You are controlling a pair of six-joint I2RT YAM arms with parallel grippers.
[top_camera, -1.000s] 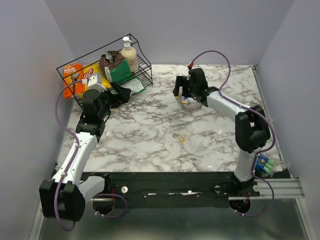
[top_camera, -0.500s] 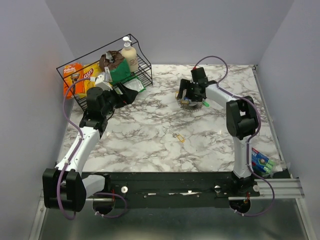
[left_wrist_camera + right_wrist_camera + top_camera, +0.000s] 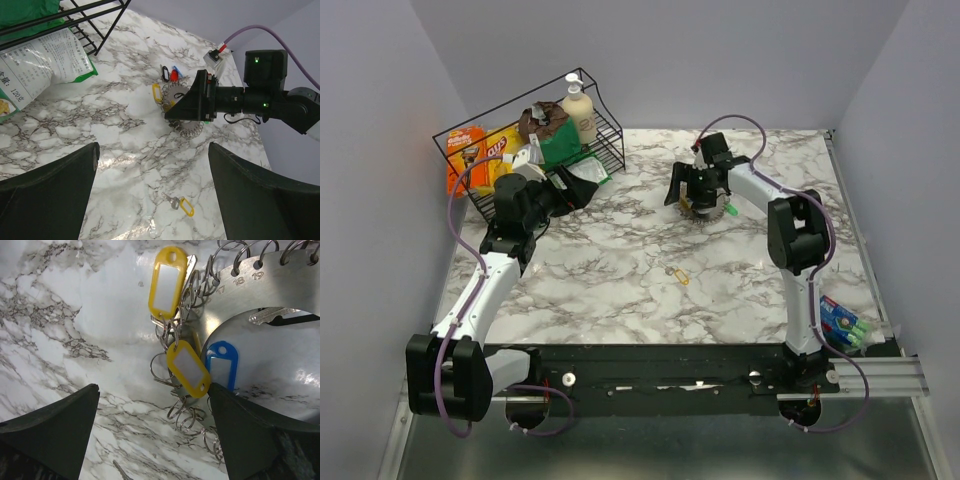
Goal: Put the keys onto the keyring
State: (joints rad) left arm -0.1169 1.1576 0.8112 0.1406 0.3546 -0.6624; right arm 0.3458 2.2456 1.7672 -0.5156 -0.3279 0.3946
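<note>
The keyring (image 3: 708, 210) is a flat silver ring with numbered holes (image 3: 265, 285), hung with small wire rings, at the table's far middle. On it hang keys with yellow tags (image 3: 167, 282) (image 3: 189, 368) and a blue tag (image 3: 221, 362). My right gripper (image 3: 682, 193) hovers open just over its left edge, and the wrist view shows the rings between its spread fingers (image 3: 50, 435). A loose key with a yellow tag (image 3: 677, 274) (image 3: 181, 205) lies alone nearer the middle. My left gripper (image 3: 582, 190) is open, well to the left, and looks across at the keyring (image 3: 187, 107).
A black wire basket (image 3: 610, 125) with a soap bottle (image 3: 580, 112) and packets stands at the back left. A white and green bag (image 3: 40, 65) lies in front of it. A blue and green pack (image 3: 842, 320) sits by the right arm's base.
The right arm has folded in and brought its gripper down over the keyring's left edge. The left arm shifted slightly at first, then stayed put. Both grippers stayed open.
</note>
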